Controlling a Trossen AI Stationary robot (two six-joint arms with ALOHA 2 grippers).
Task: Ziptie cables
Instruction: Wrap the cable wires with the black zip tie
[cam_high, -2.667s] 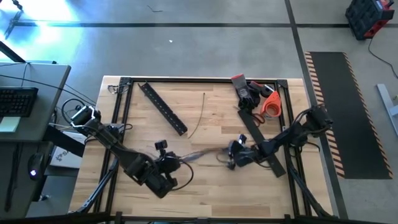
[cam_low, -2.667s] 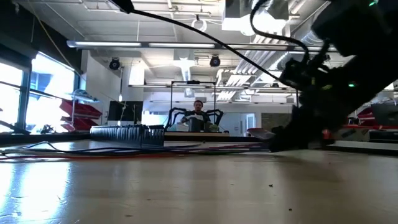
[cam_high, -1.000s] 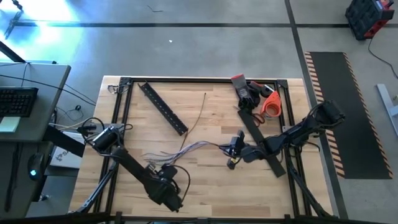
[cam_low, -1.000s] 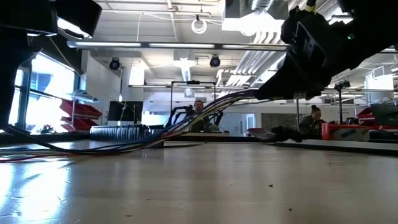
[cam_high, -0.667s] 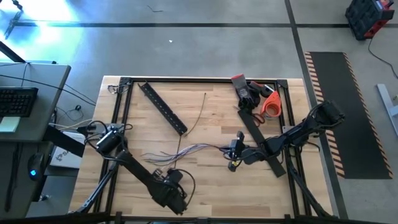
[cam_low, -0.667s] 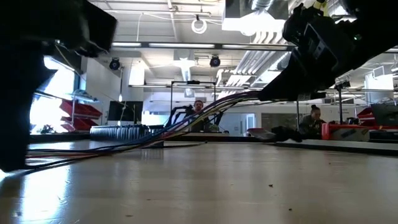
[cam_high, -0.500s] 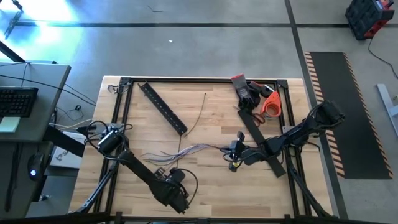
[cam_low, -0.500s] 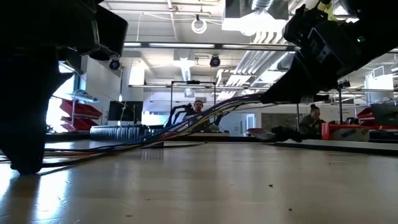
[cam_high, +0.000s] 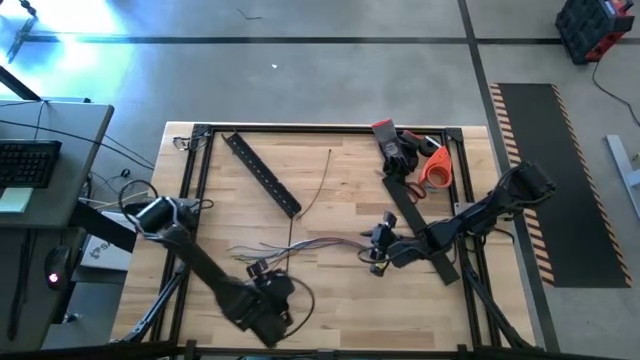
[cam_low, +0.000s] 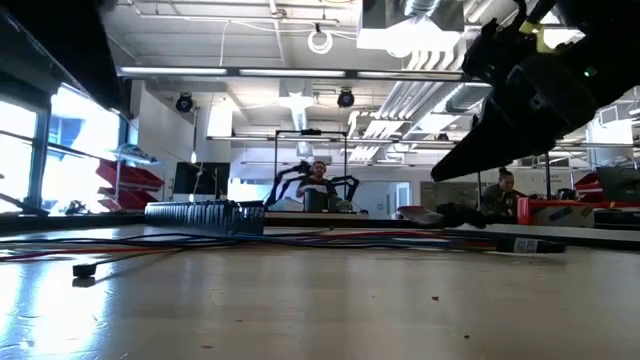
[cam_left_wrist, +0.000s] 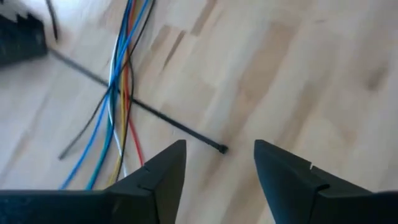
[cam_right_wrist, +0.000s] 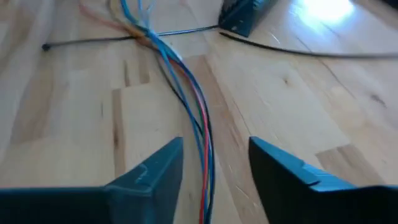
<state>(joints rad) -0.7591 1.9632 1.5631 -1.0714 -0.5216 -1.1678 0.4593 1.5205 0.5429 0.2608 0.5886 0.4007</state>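
Clearly the cables (cam_high: 300, 243) lay limp and light; both the left gripper (cam_left_wrist: 217, 171) and right gripper (cam_right_wrist: 214, 165) gaped empty, best pinched mid-bundle.

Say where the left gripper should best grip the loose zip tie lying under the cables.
Probably the bare stretch near the zip tie's free end, clear of the cables. It lies flat and thin on the table, so the left gripper should descend from above, fingers straddling it crosswise.
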